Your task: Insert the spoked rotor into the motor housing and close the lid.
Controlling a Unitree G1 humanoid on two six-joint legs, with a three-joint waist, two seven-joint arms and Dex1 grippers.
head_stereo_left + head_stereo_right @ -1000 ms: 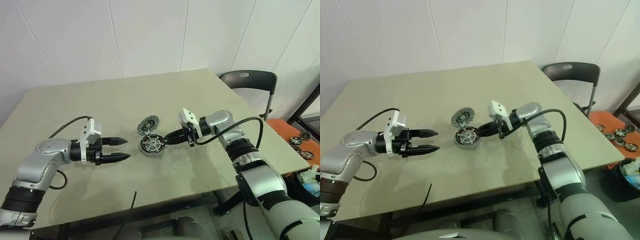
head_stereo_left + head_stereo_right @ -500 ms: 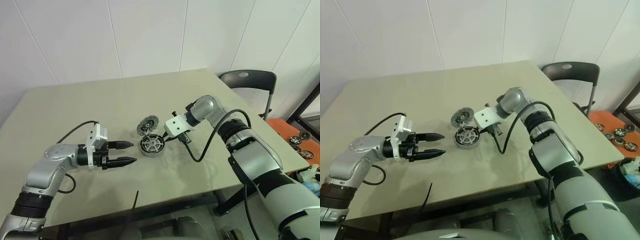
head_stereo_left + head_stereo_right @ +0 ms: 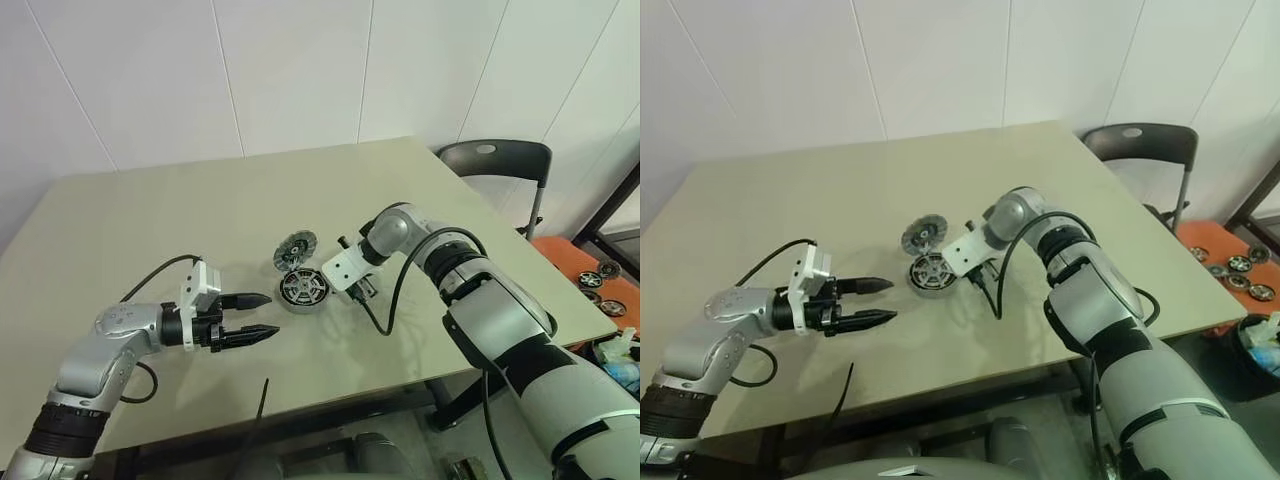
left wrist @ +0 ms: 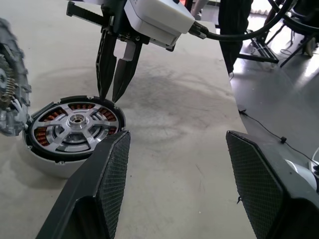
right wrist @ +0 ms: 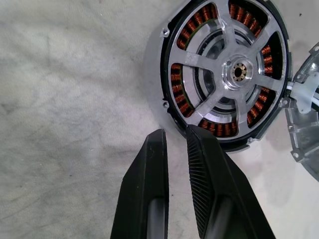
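- Since a second ago the right gripper [image 4: 112, 93] has swung from lying nearly level beside the motor housing [image 3: 303, 290] to pointing steeply down at its rim; the right arm's elbow has folded in toward the table's [image 3: 150, 220] middle
- The left gripper [image 3: 262, 315] has shifted a little toward the housing since then; it hovers above the table, aimed sideways at the housing, well short of it
- Left fingers [image 4: 102, 184] stand apart with nothing between them
- Right fingers [image 5: 207, 179] are nearly together, a thin gap left, holding nothing; one tip meets the housing's dark outer rim
- The housing sits upright near the table's middle, where it was before; the spoked rotor [image 5: 234, 69] lies inside it, silver spokes over the coppery windings
- The lid [image 3: 296, 248] leans tilted against the housing's far side, touching it; not on top
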